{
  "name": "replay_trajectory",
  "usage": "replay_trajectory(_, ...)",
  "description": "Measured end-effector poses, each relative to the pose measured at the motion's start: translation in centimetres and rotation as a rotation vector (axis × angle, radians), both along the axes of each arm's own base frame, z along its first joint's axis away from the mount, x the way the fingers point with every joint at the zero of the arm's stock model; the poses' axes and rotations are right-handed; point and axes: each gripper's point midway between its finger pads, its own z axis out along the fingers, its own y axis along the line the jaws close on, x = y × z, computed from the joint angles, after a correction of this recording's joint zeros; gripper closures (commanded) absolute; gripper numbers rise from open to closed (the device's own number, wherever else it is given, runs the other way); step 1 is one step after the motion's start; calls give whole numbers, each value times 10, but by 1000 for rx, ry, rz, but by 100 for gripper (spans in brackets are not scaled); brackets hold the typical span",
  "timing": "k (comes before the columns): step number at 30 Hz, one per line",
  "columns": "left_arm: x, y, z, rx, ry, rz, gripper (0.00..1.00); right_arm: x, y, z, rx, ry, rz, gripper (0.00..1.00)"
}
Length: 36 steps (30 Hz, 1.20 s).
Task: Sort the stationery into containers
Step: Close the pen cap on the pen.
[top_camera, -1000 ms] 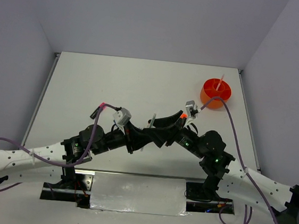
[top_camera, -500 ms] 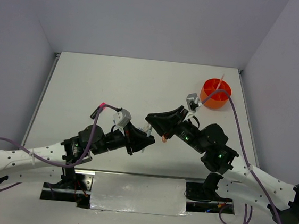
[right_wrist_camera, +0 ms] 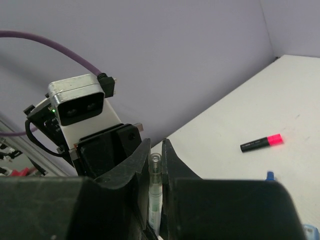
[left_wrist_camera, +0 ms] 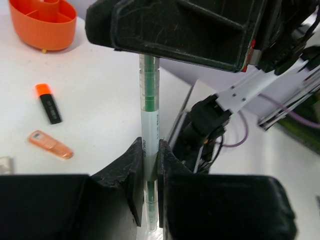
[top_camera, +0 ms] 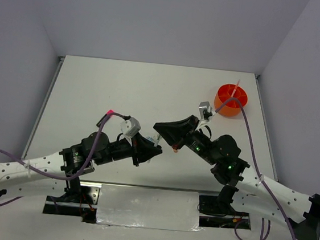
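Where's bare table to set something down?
Free: the far-left table, from its left edge to the arms, and the far strip left of the orange tub. Crowded: centre, where left gripper and right gripper both clamp the clear pen.

There are two arms, the left arm [top_camera: 11,171] and the right arm [top_camera: 278,193], and each carries one tool, so two tools: the left tool [left_wrist_camera: 148,155] and the right tool [right_wrist_camera: 156,150]. Only one container is present, a round orange tub [left_wrist_camera: 50,32], and one thin stick [top_camera: 236,86] stands in it. The black highlighters are two: one orange-capped highlighter [left_wrist_camera: 48,103] and one pink-capped highlighter [right_wrist_camera: 261,142]. I count one clear pen [left_wrist_camera: 149,107] with green inside, one peach piece [left_wrist_camera: 50,145] and one whitish block [left_wrist_camera: 4,164], cut by the picture edge. On the worktop [top_camera: 151,90] lie also one small blue piece [right_wrist_camera: 270,175] and one paler bluish piece [right_wrist_camera: 311,231], both mostly hidden.
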Motion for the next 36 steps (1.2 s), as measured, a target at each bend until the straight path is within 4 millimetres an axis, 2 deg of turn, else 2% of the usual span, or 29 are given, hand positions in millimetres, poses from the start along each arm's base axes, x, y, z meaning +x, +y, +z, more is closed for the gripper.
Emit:
replay_trajectory(9,13,15,3,140,-2,-12,100,8,12,3,101,-11,-58,100)
replay_trajectory(17,13,32,-17,272,67,-27,100,15,26,-21,119,21,-92,100)
replay_trajectory(26,14,46,-13,339,77,-13,100,17,37,-16,170,20,-79,100)
replay_trajectory(29,14,45,-15,341,82,-16,100,17,37,-16,167,24,-78,79)
replay_trajectory(30,14,44,-15,333,80,-19,100,17,37,-15,161,26,-78,69)
replay_trajectory(31,14,42,-14,320,74,-23,100,16,36,-13,156,24,-78,65)
replay_trajectory(33,19,32,4,225,12,-25,100,4,42,-27,78,44,-30,64)
replay_trajectory(36,16,34,0,178,-5,-25,100,-1,43,-30,32,48,-19,63)
